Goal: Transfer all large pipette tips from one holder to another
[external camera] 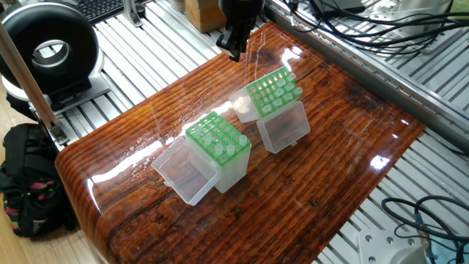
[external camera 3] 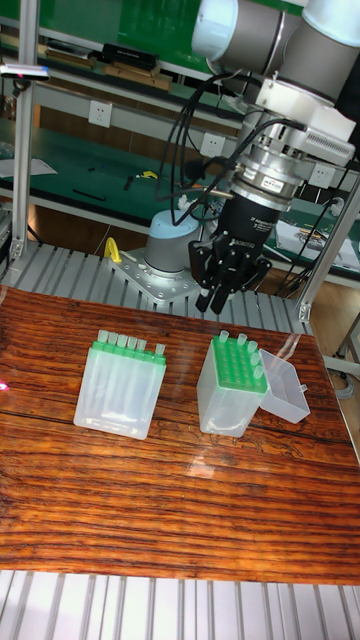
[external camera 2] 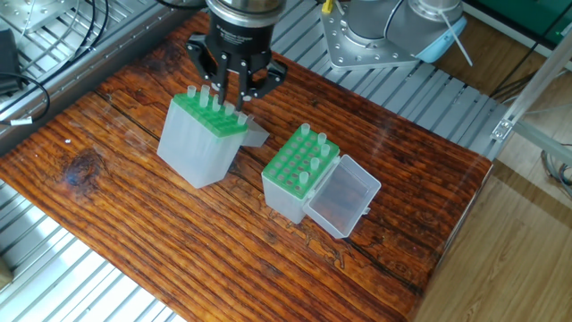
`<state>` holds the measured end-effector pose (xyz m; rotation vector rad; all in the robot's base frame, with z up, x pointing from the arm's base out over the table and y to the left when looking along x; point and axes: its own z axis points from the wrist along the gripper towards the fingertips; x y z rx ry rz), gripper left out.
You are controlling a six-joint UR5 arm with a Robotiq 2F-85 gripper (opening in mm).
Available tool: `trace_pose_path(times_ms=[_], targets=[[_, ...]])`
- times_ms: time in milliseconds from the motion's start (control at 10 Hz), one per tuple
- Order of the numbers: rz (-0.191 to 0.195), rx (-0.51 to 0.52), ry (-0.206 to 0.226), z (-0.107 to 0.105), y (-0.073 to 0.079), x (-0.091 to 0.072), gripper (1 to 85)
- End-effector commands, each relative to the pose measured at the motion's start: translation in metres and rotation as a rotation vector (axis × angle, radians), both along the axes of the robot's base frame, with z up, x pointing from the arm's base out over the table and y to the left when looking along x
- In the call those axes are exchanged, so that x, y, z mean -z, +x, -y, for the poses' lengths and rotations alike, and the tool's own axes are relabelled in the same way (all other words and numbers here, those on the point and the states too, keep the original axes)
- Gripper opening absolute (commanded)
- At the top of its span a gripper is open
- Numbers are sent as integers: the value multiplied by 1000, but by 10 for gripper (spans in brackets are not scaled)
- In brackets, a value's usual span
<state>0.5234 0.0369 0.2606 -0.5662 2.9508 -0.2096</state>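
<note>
Black two-finger gripper (external camera 2: pixel 231 83), state indeterminate, hangs over the 10 o'clock green-topped translucent plastic rack (external camera 2: pixel 198 141), presumably for a pick or drop. Translucent whitish cone pipette tips (external camera 2: pixel 306 159) stand upright in both racks on the wooden table (external camera 2: pixel 161 233); the second rack (external camera 2: pixel 299 174) sits centre.

One fixed view: high, off one corner of the wooden table (external camera: pixel 308 198), looking down obliquely; mid-range.

The other fixed view: high, from the opposite side of the table (external camera 2: pixel 116 206), looking down toward the arm's base plate (external camera 2: pixel 375 40); similar range.

Tall fixed view: lower, at the long table edge (external camera 3: pixel 150 520), facing obliquely down toward the base plate (external camera 3: pixel 165 285) and the benches behind it; closer.

Shared by all three: the tabletop, the two green-topped tip racks (external camera: pixel 218 150) (external camera 2: pixel 201 134) (external camera 3: pixel 122 385) near its middle, and the gripper (external camera: pixel 234 50) (external camera 2: pixel 230 85) (external camera 3: pixel 222 297) above it.
</note>
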Motion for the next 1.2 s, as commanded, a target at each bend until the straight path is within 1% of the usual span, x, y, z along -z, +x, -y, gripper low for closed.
trace_pose_path(times_ms=[0, 300, 400, 600, 800, 900, 1000, 1100], targets=[[-2, 2, 28, 0, 2, 4, 283], [-26, 9, 45, 5, -10, -2, 283], [-37, 5, 63, 3, -14, -4, 283], [-50, -29, 74, 0, -17, -4, 283], [-79, -82, 81, -5, -23, -4, 283], [-105, -112, 87, -8, -30, -4, 283], [-140, -141, 75, -9, -34, -1, 287], [-161, -176, 29, 4, -31, 9, 273]])
